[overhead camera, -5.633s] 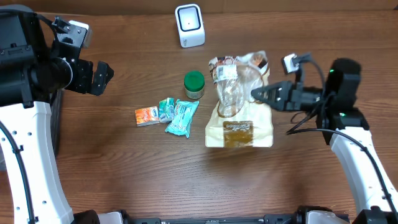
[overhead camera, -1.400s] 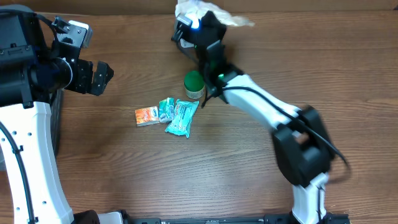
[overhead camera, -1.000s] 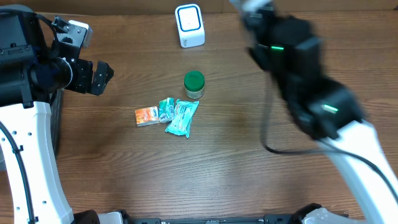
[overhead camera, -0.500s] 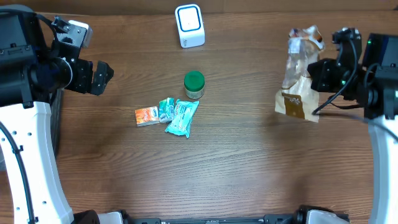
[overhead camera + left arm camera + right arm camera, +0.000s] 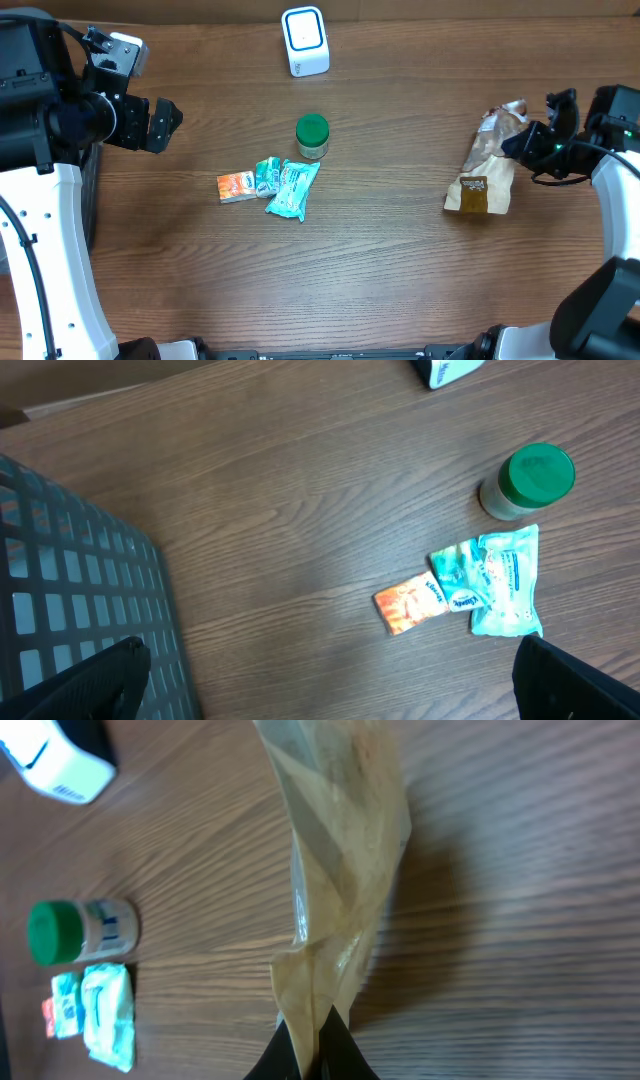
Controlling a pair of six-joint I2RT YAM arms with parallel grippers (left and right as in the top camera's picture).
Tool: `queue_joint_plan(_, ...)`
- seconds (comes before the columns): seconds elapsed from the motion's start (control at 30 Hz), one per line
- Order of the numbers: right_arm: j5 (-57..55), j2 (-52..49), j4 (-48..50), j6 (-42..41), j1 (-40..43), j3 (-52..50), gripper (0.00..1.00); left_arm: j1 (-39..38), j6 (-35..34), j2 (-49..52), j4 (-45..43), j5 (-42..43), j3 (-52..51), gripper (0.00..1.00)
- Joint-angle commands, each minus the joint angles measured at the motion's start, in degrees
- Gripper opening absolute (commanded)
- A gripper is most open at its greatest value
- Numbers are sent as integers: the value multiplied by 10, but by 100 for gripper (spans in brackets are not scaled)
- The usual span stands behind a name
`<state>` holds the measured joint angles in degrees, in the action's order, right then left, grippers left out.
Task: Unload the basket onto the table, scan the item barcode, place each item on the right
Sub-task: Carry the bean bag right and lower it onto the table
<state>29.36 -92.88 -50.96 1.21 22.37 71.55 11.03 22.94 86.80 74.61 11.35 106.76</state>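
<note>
Fingers of our right gripper [image 5: 312, 1032] clamp one thin end of the snack bag [image 5: 485, 165], which we judge leaves its label free. The bag hangs above the surface [image 5: 400, 280] at the right. Our left gripper [image 5: 165, 122] hangs idle, fingers spread wide, clear of the packets [image 5: 270, 185] and jar [image 5: 312, 137]. Farthest off, the scanner [image 5: 305, 40] stands well apart from the bag.

Matt wood-grain table [image 5: 400, 280], crinkled glossy clear plastic bag [image 5: 486, 160], smooth green plastic jar lid [image 5: 312, 129], shiny foil sachets [image 5: 291, 188]

light: even, bright | shadows: soft | focus: sharp | glare: none
</note>
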Motion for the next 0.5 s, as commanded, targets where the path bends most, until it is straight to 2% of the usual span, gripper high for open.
queue_joint_plan(0.0,8,-16,4,-11,23,0,4,2,13,-3,0,2,11,100)
queue_joint_plan(0.4,-35,-81,12,-12,37,-1,4,2,13,-3,0,2,11,99)
queue_joint_plan(0.43,-43,-82,12,-12,38,-1,9,2,13,-3,0,2,11,100)
queue_joint_plan(0.47,-54,-81,9,-13,37,-1,28,2,13,-3,0,2,11,100)
